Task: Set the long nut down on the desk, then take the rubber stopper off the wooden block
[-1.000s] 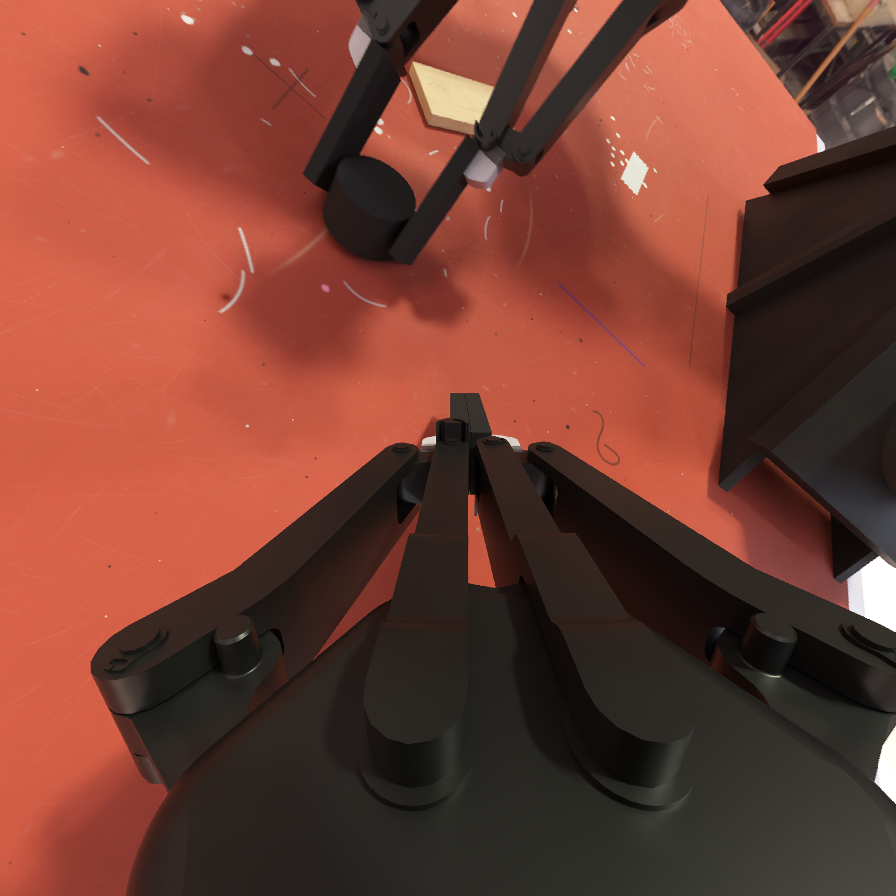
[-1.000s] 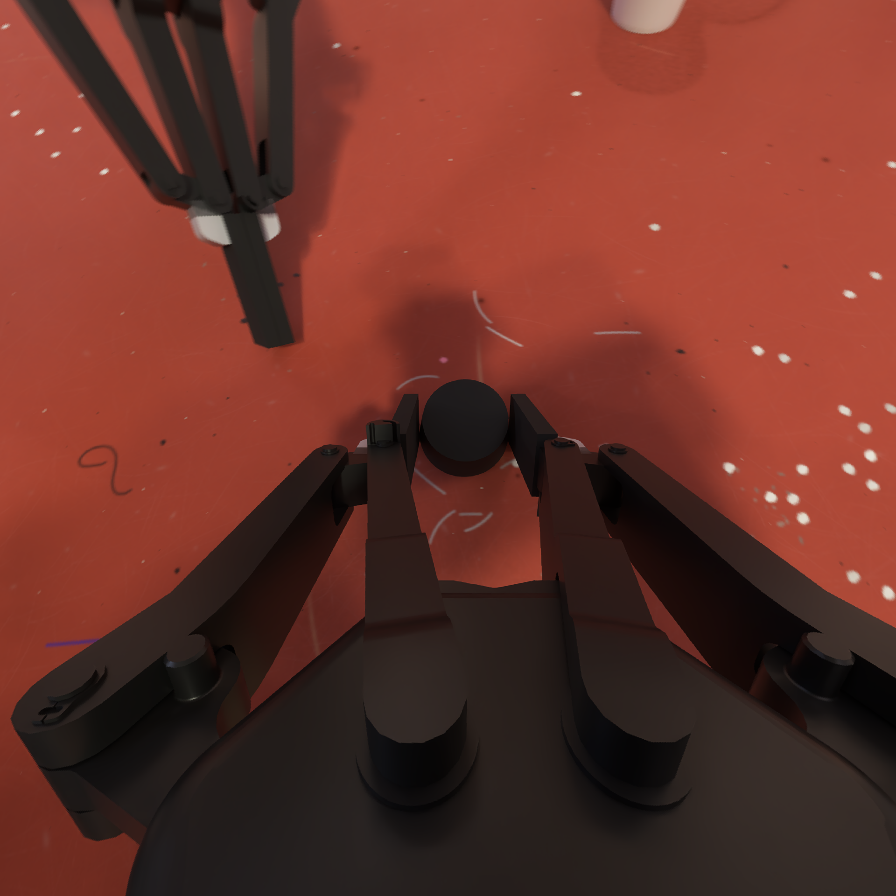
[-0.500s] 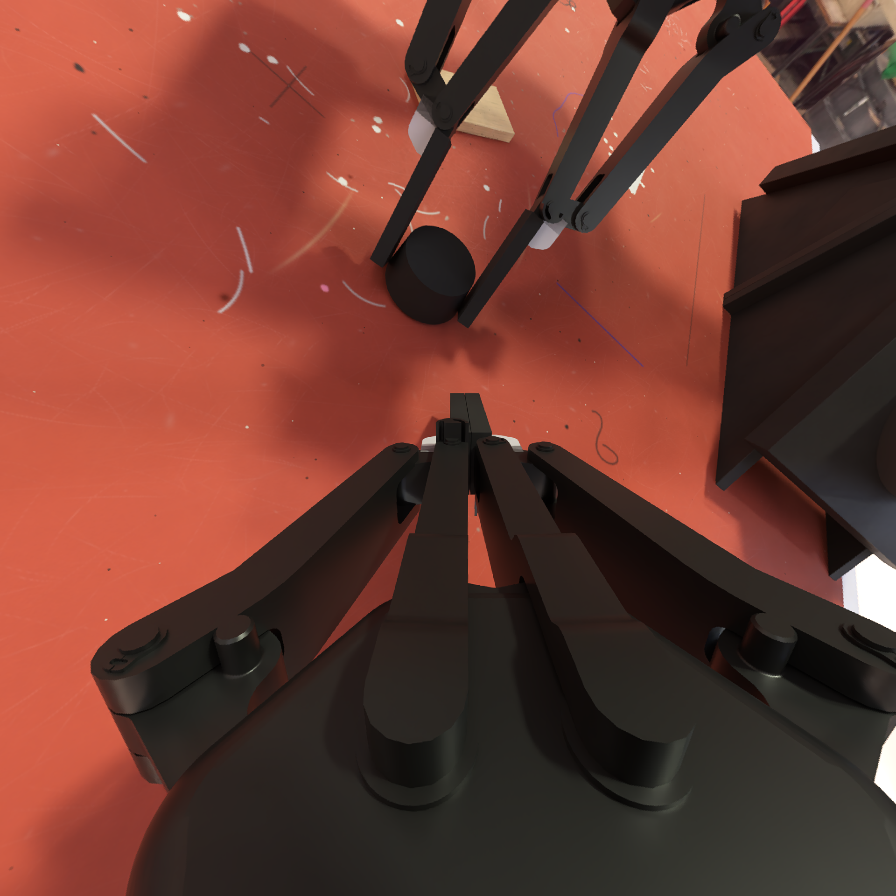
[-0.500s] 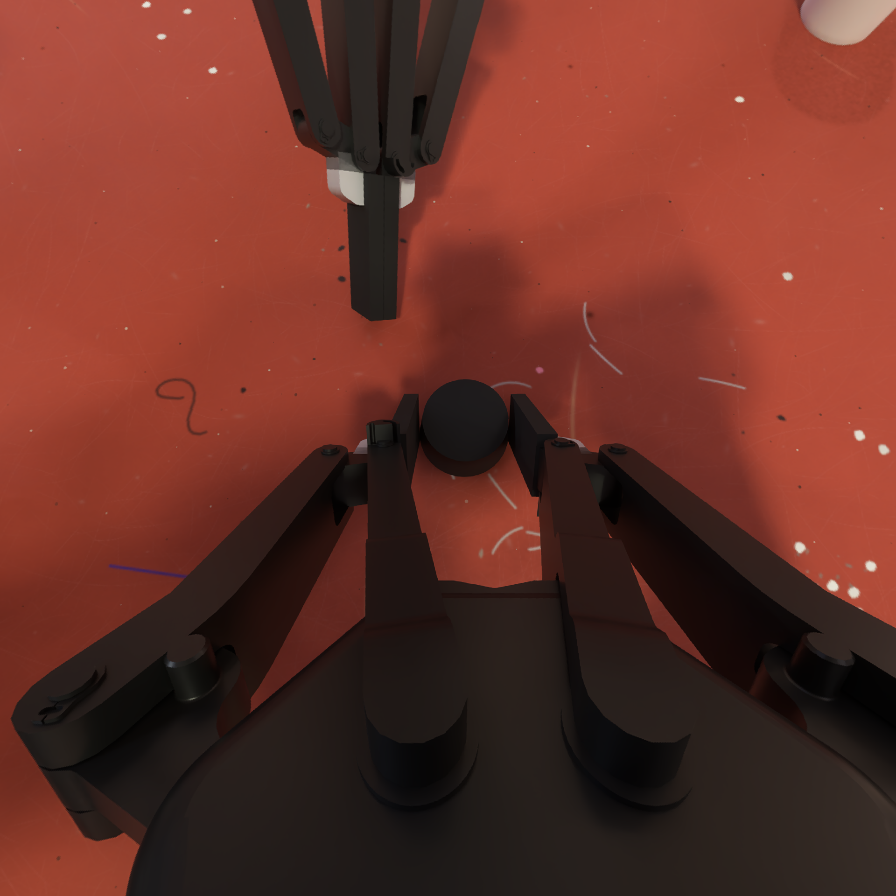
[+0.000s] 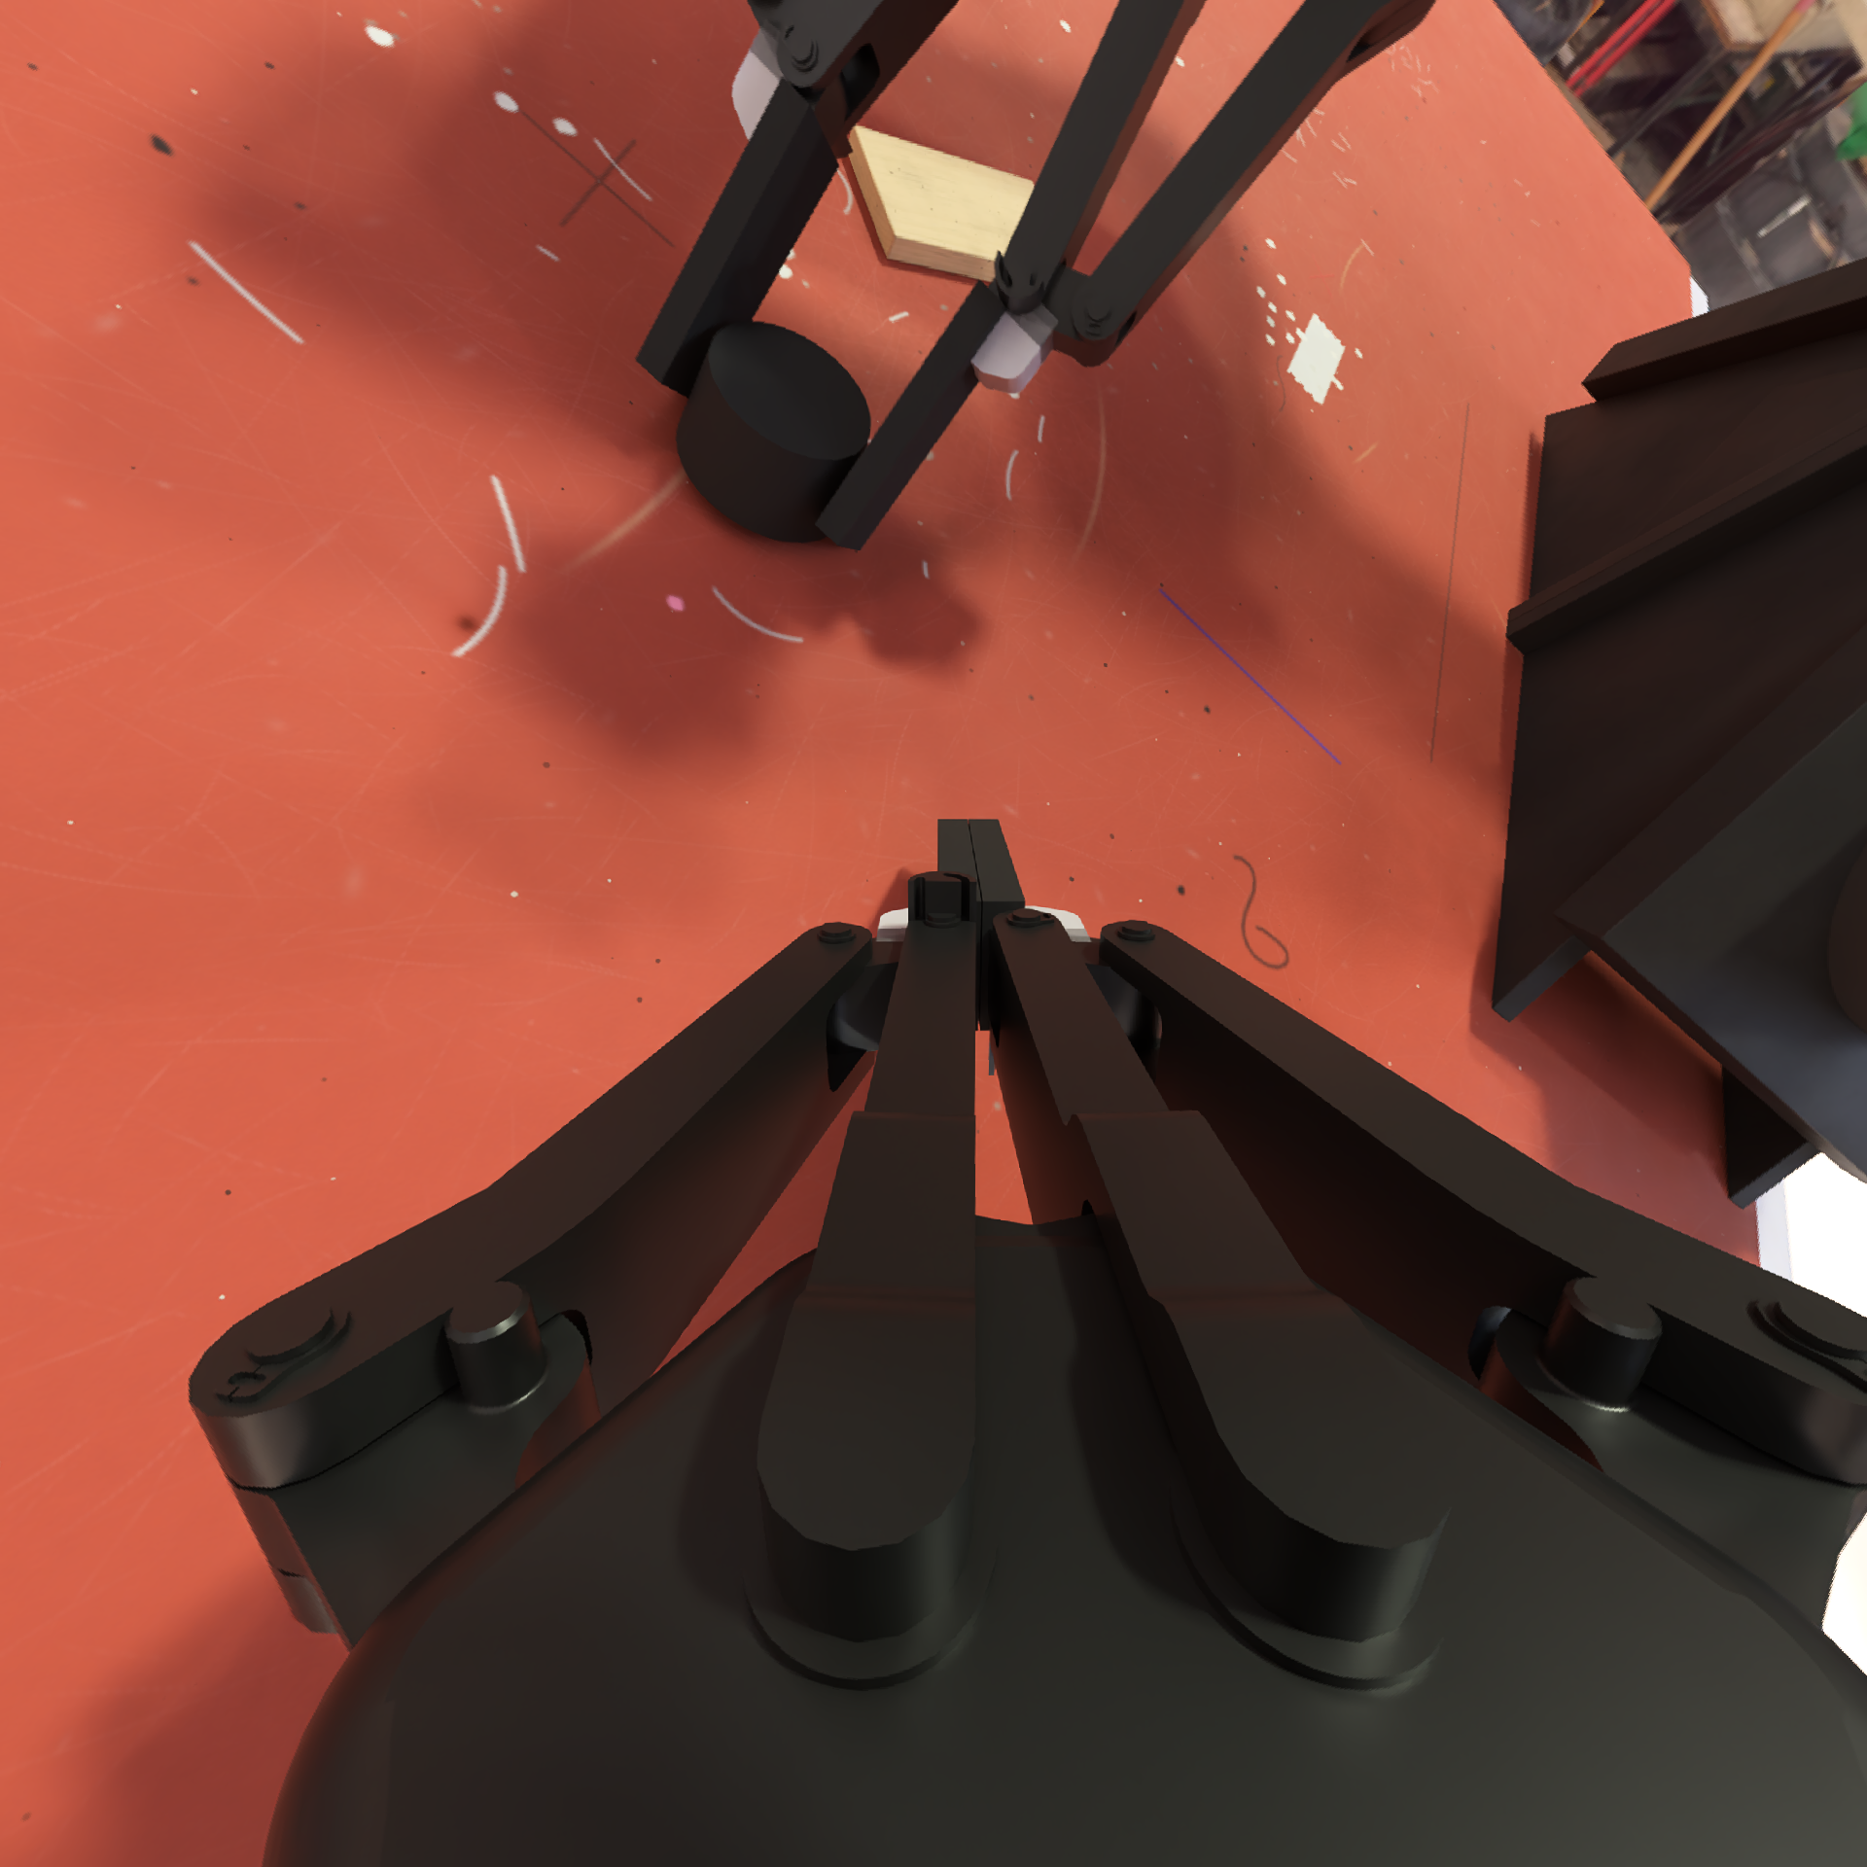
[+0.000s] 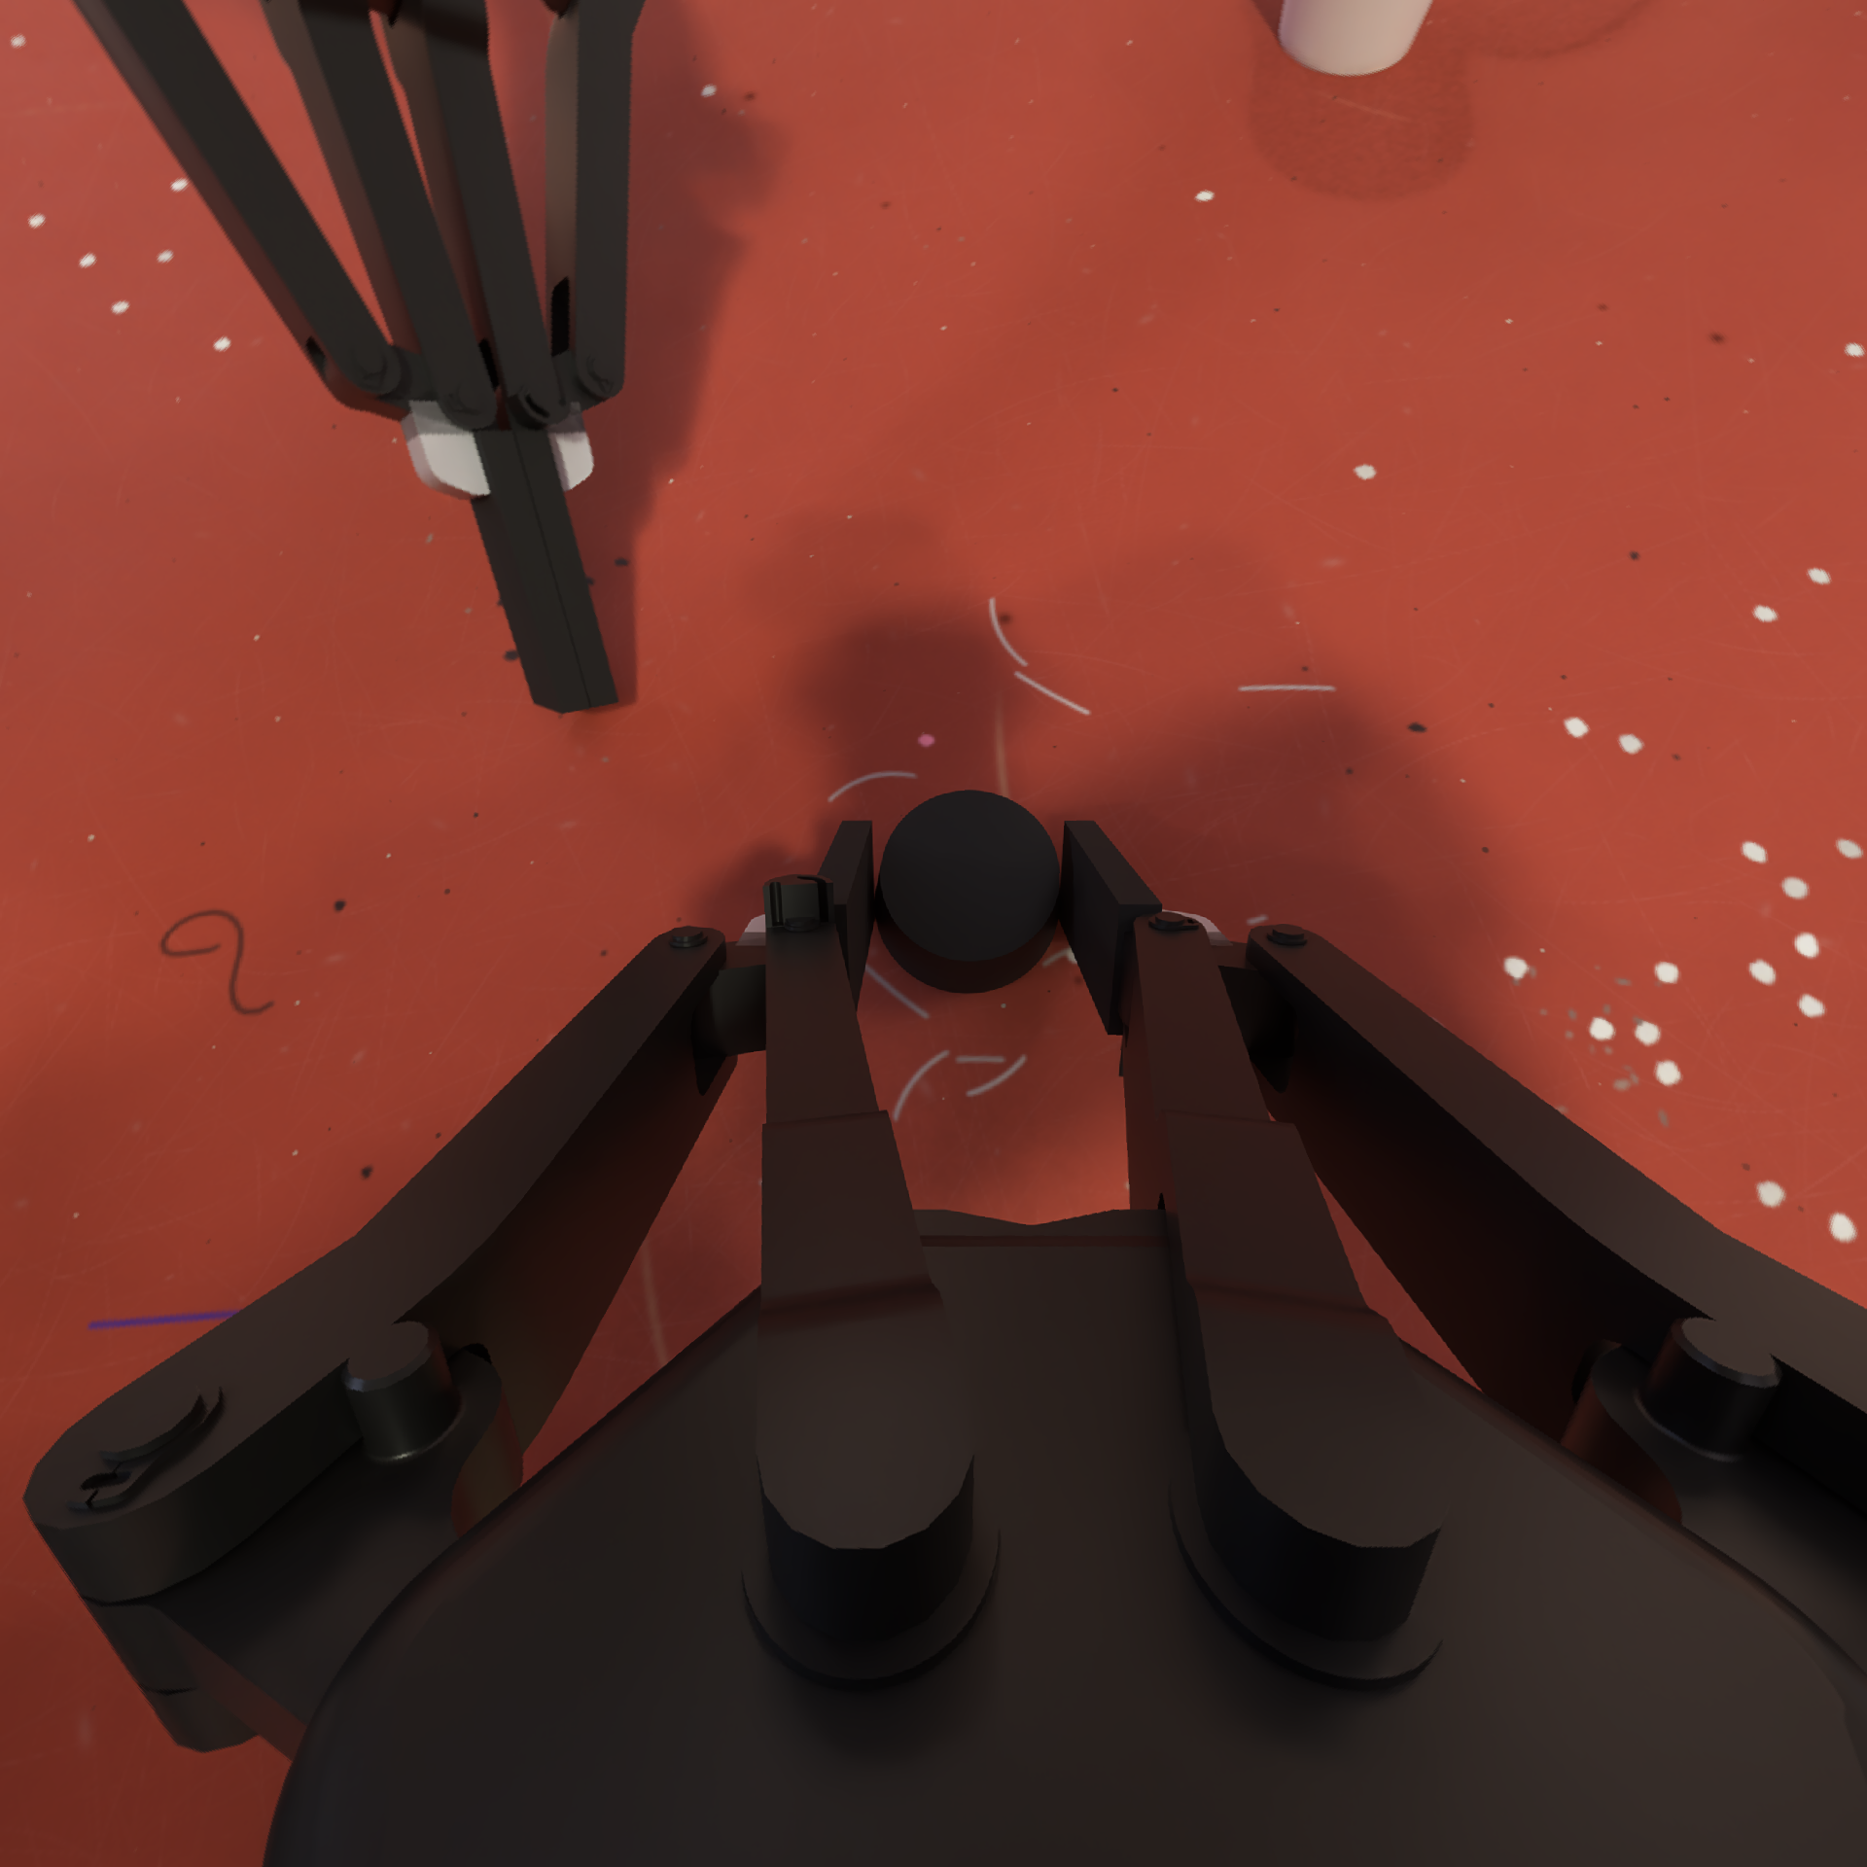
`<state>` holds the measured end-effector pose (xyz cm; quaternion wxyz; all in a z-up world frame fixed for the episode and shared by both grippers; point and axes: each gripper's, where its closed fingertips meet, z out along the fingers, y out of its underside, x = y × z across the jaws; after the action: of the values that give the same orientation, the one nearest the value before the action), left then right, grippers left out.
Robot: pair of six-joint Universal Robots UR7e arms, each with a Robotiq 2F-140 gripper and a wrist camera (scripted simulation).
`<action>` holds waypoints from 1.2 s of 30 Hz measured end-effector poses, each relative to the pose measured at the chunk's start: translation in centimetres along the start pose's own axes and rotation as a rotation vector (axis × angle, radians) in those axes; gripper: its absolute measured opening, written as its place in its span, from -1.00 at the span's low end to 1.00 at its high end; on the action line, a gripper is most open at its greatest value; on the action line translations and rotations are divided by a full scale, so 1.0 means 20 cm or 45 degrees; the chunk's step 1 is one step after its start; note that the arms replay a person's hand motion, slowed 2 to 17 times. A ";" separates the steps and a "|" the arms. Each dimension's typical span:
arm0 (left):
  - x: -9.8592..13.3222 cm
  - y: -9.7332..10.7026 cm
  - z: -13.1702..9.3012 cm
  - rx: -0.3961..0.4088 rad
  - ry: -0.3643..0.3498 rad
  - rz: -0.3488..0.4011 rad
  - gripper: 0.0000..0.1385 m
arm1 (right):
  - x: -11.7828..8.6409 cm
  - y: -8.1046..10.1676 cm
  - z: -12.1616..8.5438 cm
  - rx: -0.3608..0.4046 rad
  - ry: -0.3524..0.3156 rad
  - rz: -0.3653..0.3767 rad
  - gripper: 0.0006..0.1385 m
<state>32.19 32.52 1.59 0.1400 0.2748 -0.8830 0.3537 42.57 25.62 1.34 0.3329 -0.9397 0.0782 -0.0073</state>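
Gripping the black rubber stopper [image 6: 968,889] by its sides, the right gripper [image 6: 968,909] is holding it above the red desk [image 6: 1313,455], clear of the wooden block [image 5: 940,207] lying behind. Fingers pressed together on nothing, the left gripper [image 5: 972,859] is hanging nearby. A pale cylinder [image 6: 1349,30] is sitting at the far edge.

Wooden block [image 5: 945,207] partly behind right hand's links; pale cylinder [image 6: 1349,30] cut by top edge; dark fixture [image 5: 1707,707] cropped right.
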 end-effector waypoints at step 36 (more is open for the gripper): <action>0.00 0.00 0.00 -0.007 0.012 0.002 -0.99 | -0.08 -0.28 0.22 0.020 -0.046 -0.061 -0.28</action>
<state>32.23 32.43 1.59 0.1448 0.2720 -0.8835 0.3528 41.99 32.83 1.43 0.3414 -0.9386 0.0497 0.0012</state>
